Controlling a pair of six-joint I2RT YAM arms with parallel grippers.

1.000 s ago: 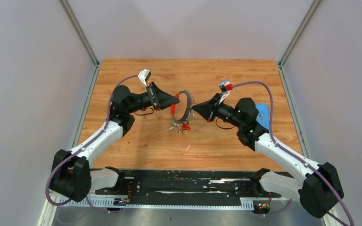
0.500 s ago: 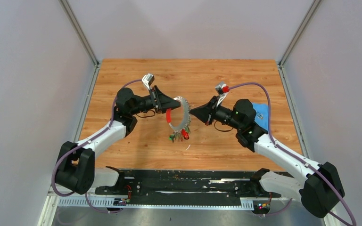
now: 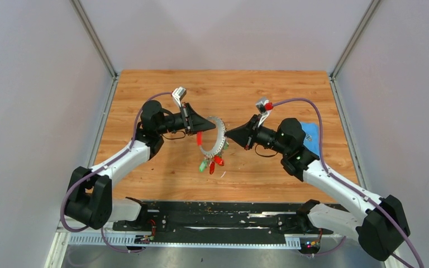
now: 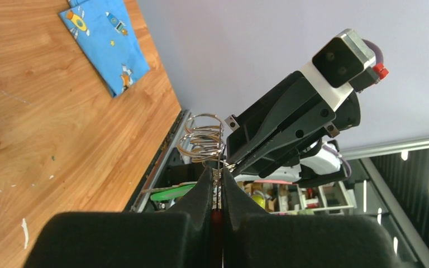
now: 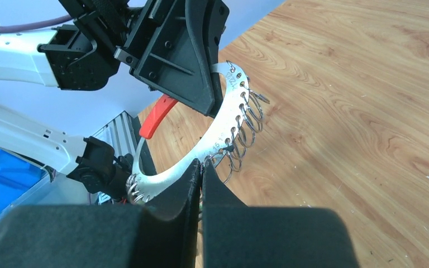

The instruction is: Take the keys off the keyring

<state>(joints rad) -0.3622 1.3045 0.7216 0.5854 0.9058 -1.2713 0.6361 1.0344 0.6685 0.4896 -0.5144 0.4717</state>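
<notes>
keyring (image 3: 217, 139) hangs in mid-air over the middle of the wooden table (image 3: 268, 89), strung between the two arms. a blue cloth (image 3: 311, 132) lies on the right of the table, well apart from it. left gripper (image 3: 211, 123) has its fingers pressed together on the far end of the curved silver plate. right gripper (image 3: 227, 134) pinches the plate's outer edge about halfway along. to do this step well, i judge one pinch should stay firm as the anchor while the other frees itself for the picking, with no twist put on the plate. the plate's long axis runs from far to near. its bow bulges right toward the right gripper and its hollow side faces left, where the red clip (image 5: 157, 118) sits. the keys (image 3: 211, 164), with green and red heads, dangle from the near end, pointing down at the table. small split rings (image 5: 247, 127) line the outer edge, and each key would need working round its own.
</notes>
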